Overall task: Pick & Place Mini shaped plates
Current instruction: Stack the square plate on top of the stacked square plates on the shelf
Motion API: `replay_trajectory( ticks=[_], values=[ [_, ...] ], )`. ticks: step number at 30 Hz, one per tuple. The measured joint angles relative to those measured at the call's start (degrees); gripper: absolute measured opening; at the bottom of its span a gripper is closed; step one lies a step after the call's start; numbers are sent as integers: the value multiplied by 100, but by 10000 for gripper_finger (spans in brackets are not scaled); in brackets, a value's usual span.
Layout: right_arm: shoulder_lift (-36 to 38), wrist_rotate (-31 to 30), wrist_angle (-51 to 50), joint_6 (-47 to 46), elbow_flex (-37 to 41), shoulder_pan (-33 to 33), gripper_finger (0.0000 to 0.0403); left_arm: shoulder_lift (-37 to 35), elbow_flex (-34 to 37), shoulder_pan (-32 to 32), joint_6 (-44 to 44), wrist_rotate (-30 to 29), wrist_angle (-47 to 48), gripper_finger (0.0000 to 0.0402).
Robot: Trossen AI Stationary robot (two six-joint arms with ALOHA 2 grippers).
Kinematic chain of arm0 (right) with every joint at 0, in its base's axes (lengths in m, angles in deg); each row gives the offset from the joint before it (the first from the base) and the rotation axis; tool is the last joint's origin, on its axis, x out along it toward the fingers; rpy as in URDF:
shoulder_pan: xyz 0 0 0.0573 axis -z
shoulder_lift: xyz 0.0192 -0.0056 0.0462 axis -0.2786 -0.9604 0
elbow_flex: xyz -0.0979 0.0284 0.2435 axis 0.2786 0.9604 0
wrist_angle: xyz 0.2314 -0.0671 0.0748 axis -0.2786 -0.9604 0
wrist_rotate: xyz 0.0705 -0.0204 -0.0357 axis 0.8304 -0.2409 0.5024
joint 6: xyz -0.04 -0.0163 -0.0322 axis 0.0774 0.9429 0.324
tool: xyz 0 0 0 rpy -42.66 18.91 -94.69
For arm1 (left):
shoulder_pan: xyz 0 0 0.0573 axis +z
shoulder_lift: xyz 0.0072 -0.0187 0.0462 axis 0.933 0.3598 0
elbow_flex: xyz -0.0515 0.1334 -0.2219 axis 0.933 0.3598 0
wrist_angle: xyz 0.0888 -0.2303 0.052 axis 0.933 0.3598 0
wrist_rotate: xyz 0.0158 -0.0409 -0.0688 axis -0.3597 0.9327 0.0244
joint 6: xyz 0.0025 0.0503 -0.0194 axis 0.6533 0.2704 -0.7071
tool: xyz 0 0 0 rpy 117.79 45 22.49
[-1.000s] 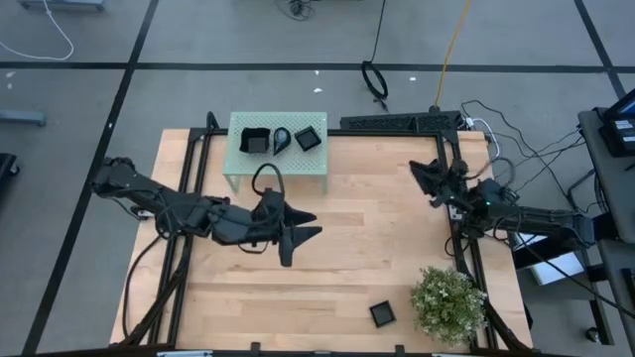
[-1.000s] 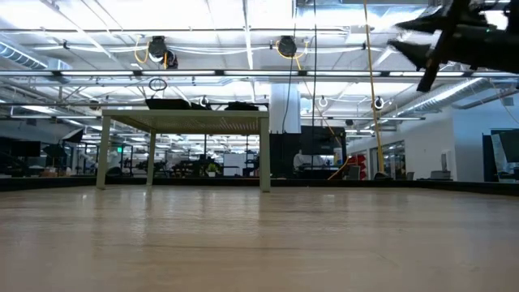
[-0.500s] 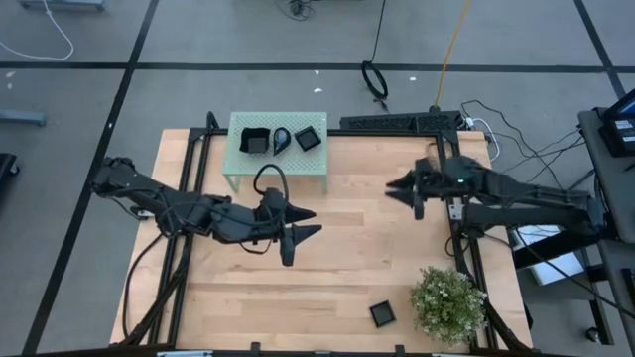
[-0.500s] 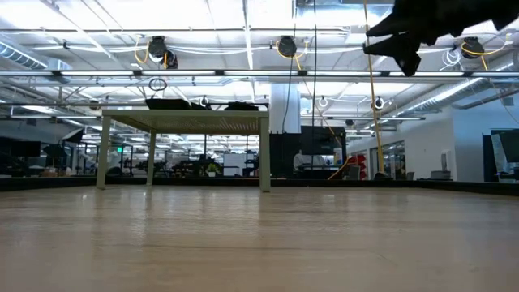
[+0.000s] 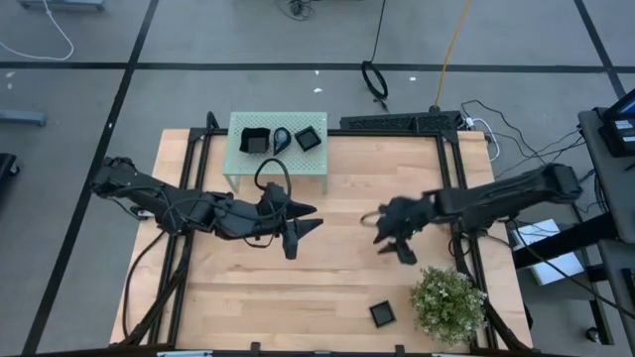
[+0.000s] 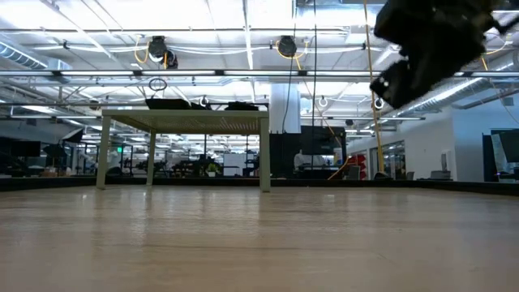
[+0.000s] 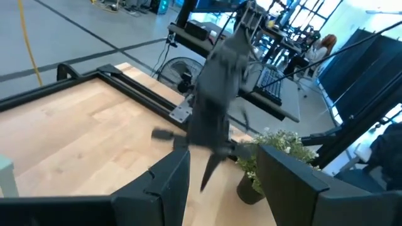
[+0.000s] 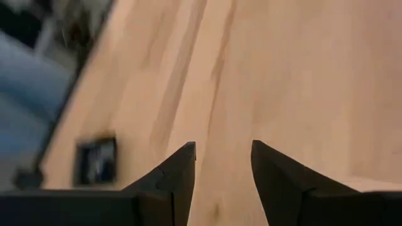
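Note:
Three mini shaped plates rest on the green platform (image 5: 278, 164) at the table's far side: a deep square one (image 5: 255, 141), a leaf-shaped one (image 5: 282, 138) and a flat square one (image 5: 311, 139). Another small black square plate (image 5: 382, 314) (image 8: 95, 160) lies flat on the wood near the front edge. My left gripper (image 5: 316, 219) (image 7: 223, 182) hangs open over the table's middle, empty. My right gripper (image 5: 385, 236) (image 8: 223, 157) is open too, slanting down over the bare wood right of centre, above and on the far side of that lone plate.
A potted plant (image 5: 448, 302) (image 7: 270, 150) stands at the front right corner, right beside the lone plate. Black frame rails (image 5: 461, 258) run along the table's left and right edges. Bare wood (image 5: 337, 278) lies between the two grippers and the front edge.
My right gripper has swung from the table's right edge toward the middle and the near side. It has tipped from roughly level to slanting down at the wood. Its fingers stay open.

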Motion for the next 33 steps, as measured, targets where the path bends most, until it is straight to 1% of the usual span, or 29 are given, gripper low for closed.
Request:
replay_trajectory(
  ticks=[3, 6, 8, 12, 17, 21, 27, 33],
  values=[
    [-617, 29, 4, 343, 0, -281, 141, 0, 0, 0, -155, 1, -4, 186],
    [-1136, 53, 45, 488, 0, -595, 141, 0, 0, -11, -349, 2, -3, 186],
    [-1394, 229, 200, 594, 0, -825, 141, 0, 0, -11, -462, 2, -6, 186],
    [-1753, 490, 963, 686, 0, -1320, 141, 0, 0, -11, -713, 4, -6, 186],
    [-2104, 481, 2034, 796, 0, -1796, 141, 0, 0, -11, -933, 4, -12, 186],
    [-2485, 467, 2496, 925, 0, -2044, 141, 0, 0, -11, -1033, 4, -9, 186],
    [-2929, 470, 2959, 672, -2, -2270, 141, 0, 0, -11, -1041, 4, -13, 186],
    [-3221, 457, 2988, 677, -2, -2413, 141, 0, 0, -11, -1039, 4, -11, 186]
  ],
)
